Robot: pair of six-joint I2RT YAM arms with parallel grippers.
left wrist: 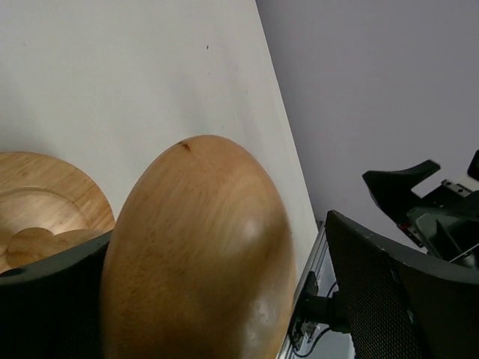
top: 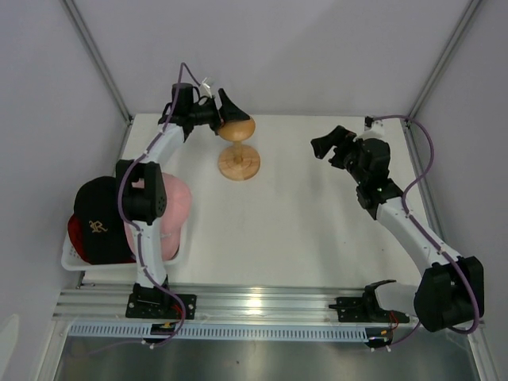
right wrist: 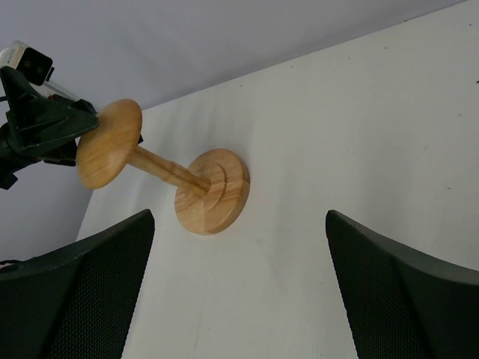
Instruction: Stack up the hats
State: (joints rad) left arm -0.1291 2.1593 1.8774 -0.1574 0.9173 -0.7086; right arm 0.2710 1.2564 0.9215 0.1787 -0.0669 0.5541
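Note:
Several hats lie heaped in a white basket (top: 70,262) at the table's left edge: a black cap with a gold emblem (top: 99,214) on top, a pink cap (top: 176,202) beside it and a red cap (top: 75,231) under it. My left gripper (top: 228,113) is open at the back of the table. Its fingers straddle the knob top (left wrist: 198,254) of the wooden stand (top: 239,161). It holds no hat. My right gripper (top: 329,143) is open and empty above the back right of the table. The other hats are hidden or out of view.
The wooden stand also shows in the right wrist view (right wrist: 212,191), with bare white table (right wrist: 359,134) between it and my right gripper (right wrist: 239,217). Grey walls close the back and both sides. A metal rail (top: 262,302) runs along the near edge.

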